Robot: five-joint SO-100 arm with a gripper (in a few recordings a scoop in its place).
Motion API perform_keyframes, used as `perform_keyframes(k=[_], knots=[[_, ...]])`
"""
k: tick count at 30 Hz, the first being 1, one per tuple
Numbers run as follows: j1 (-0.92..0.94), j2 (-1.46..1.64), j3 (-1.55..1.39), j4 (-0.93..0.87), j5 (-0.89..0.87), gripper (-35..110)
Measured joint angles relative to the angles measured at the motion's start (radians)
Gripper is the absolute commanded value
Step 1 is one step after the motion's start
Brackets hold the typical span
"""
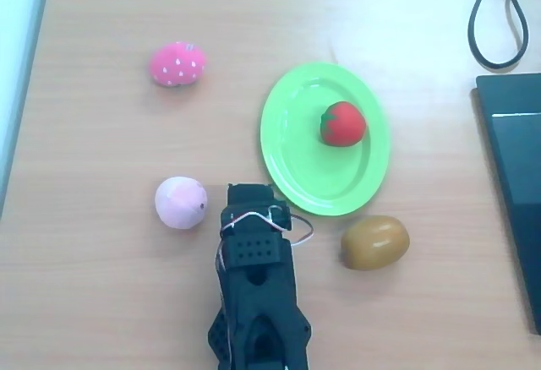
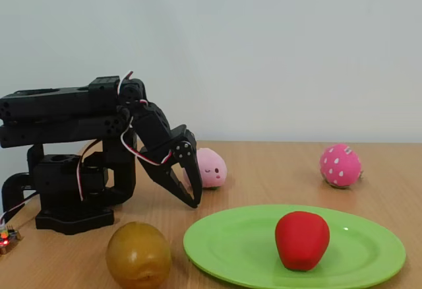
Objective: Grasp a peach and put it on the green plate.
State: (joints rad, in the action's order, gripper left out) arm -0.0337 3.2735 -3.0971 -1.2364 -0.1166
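Gripper (image 2: 190, 185) angled down beside the peach (image 1: 181, 202), fully shut and pinching nothing, lined up short of the plate (image 1: 287, 163).

A light wood-grain table (image 1: 101, 302) was seen, matt. The plate (image 2: 369, 249) looked like glossy plastic; the peach (image 1: 180, 202) appeared soft and matt.

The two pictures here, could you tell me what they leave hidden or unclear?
- Gripper: in the overhead view its own housing covers the fingertips; in the fixed view the fingers overlap, so open or shut is unclear.
- Peach: its left part is hidden behind the gripper in the fixed view.
- Green plate: the fixed view's bottom edge cuts its near rim.
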Motion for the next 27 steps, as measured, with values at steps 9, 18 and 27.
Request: perform_keyframes(k=[9, 18, 27], knots=[[-0.1, 0.0, -0.021, 0.107, 0.06, -8], [-0.109, -0.008, 0.014, 0.123, 0.196, -8], [-0.196, -0.181, 0.198, 0.084, 0.419, 12]])
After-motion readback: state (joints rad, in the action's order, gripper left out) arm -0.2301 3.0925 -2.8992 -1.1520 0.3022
